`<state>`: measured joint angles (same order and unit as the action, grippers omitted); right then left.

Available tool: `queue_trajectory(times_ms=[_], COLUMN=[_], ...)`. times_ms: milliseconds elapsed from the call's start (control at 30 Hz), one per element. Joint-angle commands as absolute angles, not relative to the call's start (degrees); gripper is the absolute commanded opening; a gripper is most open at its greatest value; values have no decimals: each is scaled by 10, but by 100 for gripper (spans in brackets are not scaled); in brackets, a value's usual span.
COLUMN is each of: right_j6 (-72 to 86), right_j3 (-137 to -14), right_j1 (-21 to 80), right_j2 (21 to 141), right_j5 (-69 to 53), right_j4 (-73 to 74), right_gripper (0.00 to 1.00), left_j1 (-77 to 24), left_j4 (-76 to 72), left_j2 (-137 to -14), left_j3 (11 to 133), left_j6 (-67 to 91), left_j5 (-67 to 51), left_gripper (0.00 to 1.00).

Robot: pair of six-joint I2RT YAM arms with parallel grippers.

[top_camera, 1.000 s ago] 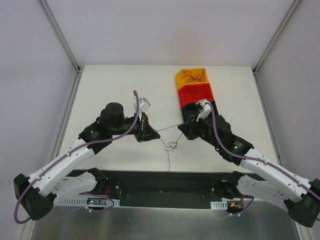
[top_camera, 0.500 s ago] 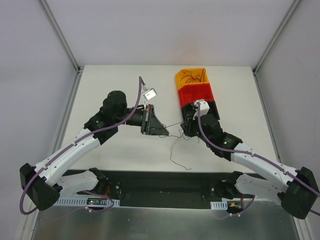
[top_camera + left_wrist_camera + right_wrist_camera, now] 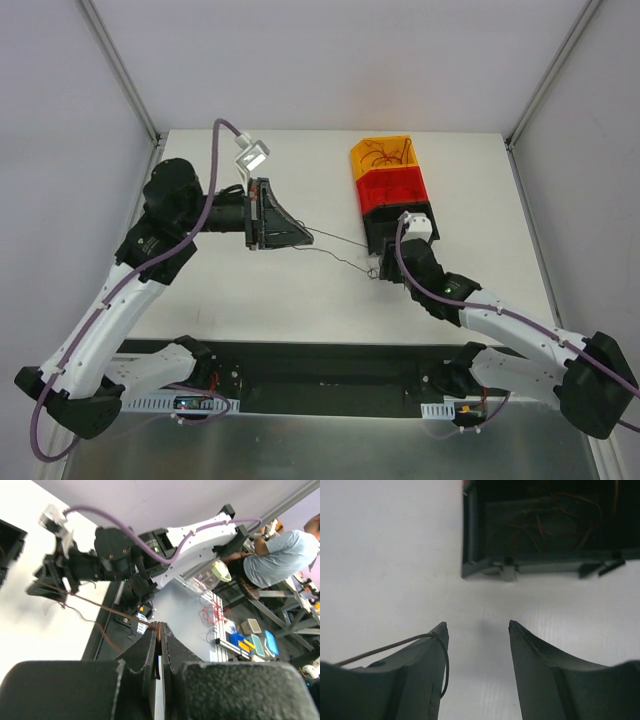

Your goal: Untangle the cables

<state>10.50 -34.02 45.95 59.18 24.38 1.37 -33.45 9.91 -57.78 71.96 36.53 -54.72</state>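
A thin dark red-brown cable (image 3: 337, 250) stretches tight from my left gripper (image 3: 306, 237) across to my right gripper (image 3: 377, 268). In the left wrist view the left gripper (image 3: 160, 626) is shut on this cable (image 3: 115, 614), which runs off up and left toward the other arm. My right gripper (image 3: 477, 625) is open just in front of the black bin (image 3: 470, 535). The cable's end (image 3: 444, 665) only loops over the tip of the left finger (image 3: 420, 670); nothing lies between the jaws. More thin cables (image 3: 555, 525) lie curled inside the black bin.
Three bins stand in a row at the back right: orange (image 3: 382, 152) holding thin red wires, red (image 3: 392, 187), and black (image 3: 372, 228), partly hidden by my right wrist. A metal frame borders the white table (image 3: 220, 300).
My right gripper has opened and let go of the cable. My left arm has swung left and back, drawing the cable taut and lifting its dangling tail off the table.
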Motion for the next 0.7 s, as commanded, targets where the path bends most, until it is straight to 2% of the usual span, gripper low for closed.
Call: queue_trajectory(times_ms=[0,167,400,667], right_j6=[144,148,128,22], right_j3=[-295,-269,-265,-323], right_j1=[442,421,407,407], right_j2=[554,498,419,365], right_j5=[319,316,293,79], right_j4=[132,152,192,157], right_gripper=[55,61,75,91], left_j1=[-272,-214,-210,-211], left_j4=[79,81,82,83], left_j2=[-543,-545,-546,-555], left_j3=[767,784,777,680], left_j6=[374,398,410,414], left_j5=[-626,-667,-679,-636], left_gripper=[0,0,0,0])
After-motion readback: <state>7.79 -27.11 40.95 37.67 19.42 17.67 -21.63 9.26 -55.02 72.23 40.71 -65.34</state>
